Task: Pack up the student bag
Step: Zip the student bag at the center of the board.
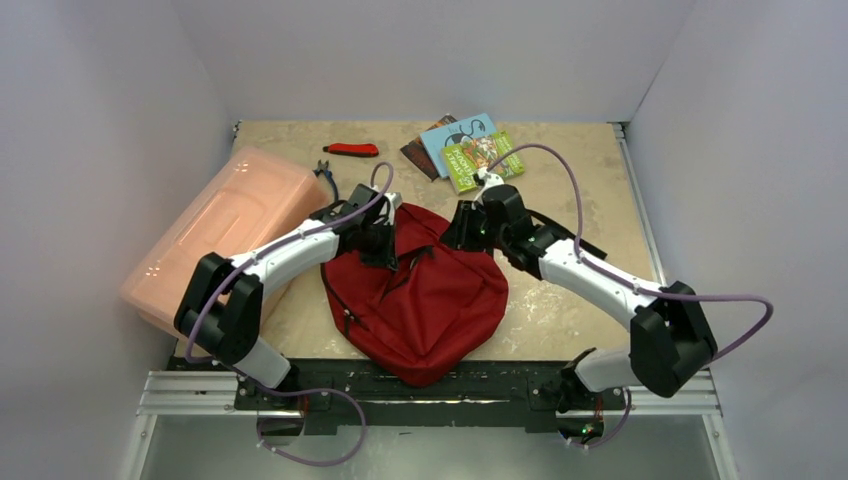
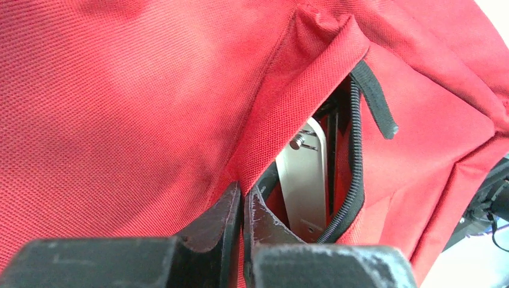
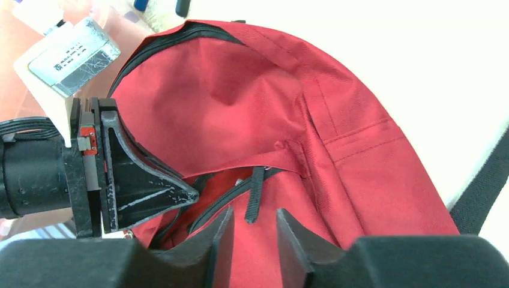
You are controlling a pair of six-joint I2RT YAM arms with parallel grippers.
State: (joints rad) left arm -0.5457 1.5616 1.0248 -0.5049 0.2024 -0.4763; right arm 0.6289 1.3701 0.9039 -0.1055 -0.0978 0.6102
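The red fabric backpack [image 1: 430, 300] lies on the pale surface [image 1: 560, 200] at its near edge, between the two arms and just beside a pink translucent plastic box [image 1: 230, 230]. The left hand [image 2: 243, 198] is closed tight, pinching the red fabric edge beside the open zipper mouth. The right hand [image 3: 252, 219] is partly open and holds nothing, with the black zipper pull tab [image 3: 257, 192] just ahead of its fingertips.

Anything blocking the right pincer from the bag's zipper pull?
Nothing visible. The right pincer, open, sits right at the black zipper pull of the student bag; the left pincer pinches the opening's edge off to one side.
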